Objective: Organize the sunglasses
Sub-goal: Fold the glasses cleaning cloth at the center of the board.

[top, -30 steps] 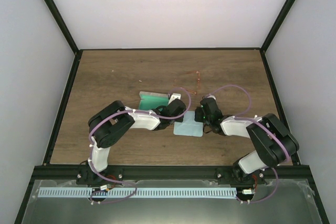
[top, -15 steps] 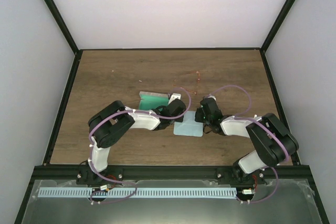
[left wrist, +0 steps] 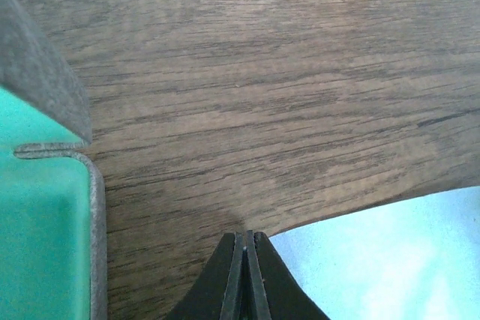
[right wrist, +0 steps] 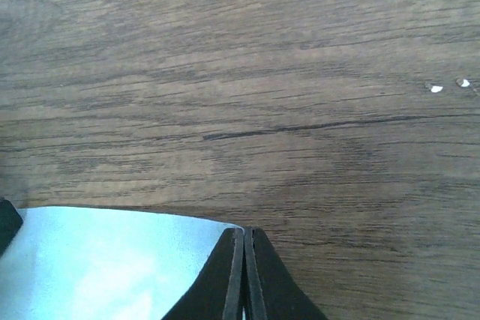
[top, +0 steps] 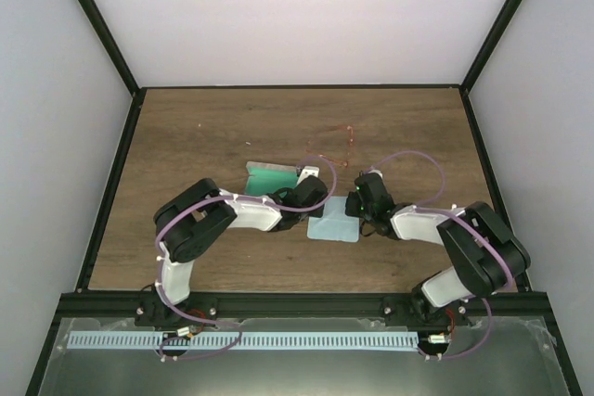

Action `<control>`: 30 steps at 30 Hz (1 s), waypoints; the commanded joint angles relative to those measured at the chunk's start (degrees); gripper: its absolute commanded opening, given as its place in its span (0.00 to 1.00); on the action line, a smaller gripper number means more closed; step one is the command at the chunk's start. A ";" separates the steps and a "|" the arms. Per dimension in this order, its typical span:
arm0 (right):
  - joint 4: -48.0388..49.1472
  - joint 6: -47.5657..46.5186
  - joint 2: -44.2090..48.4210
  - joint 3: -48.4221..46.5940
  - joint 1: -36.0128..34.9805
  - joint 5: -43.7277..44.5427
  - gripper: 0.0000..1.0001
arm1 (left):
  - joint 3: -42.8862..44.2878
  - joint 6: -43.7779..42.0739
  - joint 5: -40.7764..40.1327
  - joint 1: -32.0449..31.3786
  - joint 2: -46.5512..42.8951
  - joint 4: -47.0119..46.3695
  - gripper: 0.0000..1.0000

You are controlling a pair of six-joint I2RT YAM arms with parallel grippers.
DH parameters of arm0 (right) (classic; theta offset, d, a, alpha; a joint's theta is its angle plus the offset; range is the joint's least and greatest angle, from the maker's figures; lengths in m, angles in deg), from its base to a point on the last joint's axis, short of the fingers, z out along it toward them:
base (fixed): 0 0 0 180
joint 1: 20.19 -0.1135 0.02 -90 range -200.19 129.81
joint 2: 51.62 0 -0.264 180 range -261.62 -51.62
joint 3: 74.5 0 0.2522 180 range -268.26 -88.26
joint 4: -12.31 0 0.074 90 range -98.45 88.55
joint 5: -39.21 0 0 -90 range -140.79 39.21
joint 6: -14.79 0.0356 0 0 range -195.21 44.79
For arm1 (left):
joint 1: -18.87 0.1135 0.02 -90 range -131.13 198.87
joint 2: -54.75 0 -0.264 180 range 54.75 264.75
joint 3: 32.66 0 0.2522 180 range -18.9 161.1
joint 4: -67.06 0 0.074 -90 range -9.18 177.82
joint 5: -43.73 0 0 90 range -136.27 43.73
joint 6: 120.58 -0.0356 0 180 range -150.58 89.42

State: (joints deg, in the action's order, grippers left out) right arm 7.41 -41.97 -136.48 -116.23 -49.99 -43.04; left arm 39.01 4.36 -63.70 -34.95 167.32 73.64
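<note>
1. Sunglasses (top: 350,144): from the top cam I see them as a thin red line on the table (top: 204,136), beyond both grippers and slightly R of centre. They lie free, w/ nothing touching them. They're too thin from up there for me to tell folded or unfolded.
2. Each wrist cam catches only a bit of them at its top edge: a pink-tinted lens corner + a thin red arm, flat on the wood.
3. L gripper (left wrist: 246,239): jaws closed, fingers pressed together, no gap visible. The tips sit right at the edge of the pale blue cloth (left wrist: 390,260), which spreads out to the R of them. I can't tell if any fabric is caught btw the fingers.
4. R gripper (right wrist: 244,234): jaws closed too, fingers flush. The tips meet a corner of the cloth, which spreads to the L. Again I can't tell whether it's pinched.
5. From the top cam the cloth lies flat on the table btw the two grippers. It's on the near side of the sunglasses and apart from them.
6. Case (top: 269,176): open, grey shell w/ green lining, on the L of the L gripper. Top cam shows its R end hidden under that wrist. L wrist cam shows bare wood btw case and cloth.
7. Two tiny white specks (right wrist: 435,88) sit on the wood, R side of the R wrist cam.
</note>
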 commanded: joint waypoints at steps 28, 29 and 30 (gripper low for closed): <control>-0.80 -0.01 5.96 2.21 -0.57 -0.19 0.02 | -7.14 0.22 2.22 -1.98 -8.66 1.95 0.04; -0.85 0.07 6.08 2.21 -0.72 -0.27 0.02 | -7.11 0.29 2.30 -2.05 -8.71 1.72 0.04; -0.82 0.09 6.17 2.17 -0.82 -0.40 0.02 | -7.11 0.35 2.31 -2.06 -8.84 1.48 0.04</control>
State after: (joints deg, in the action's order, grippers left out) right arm 6.93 -41.95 -131.67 -114.31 -50.40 -44.14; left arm 32.69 4.19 -61.47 -36.70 159.85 75.48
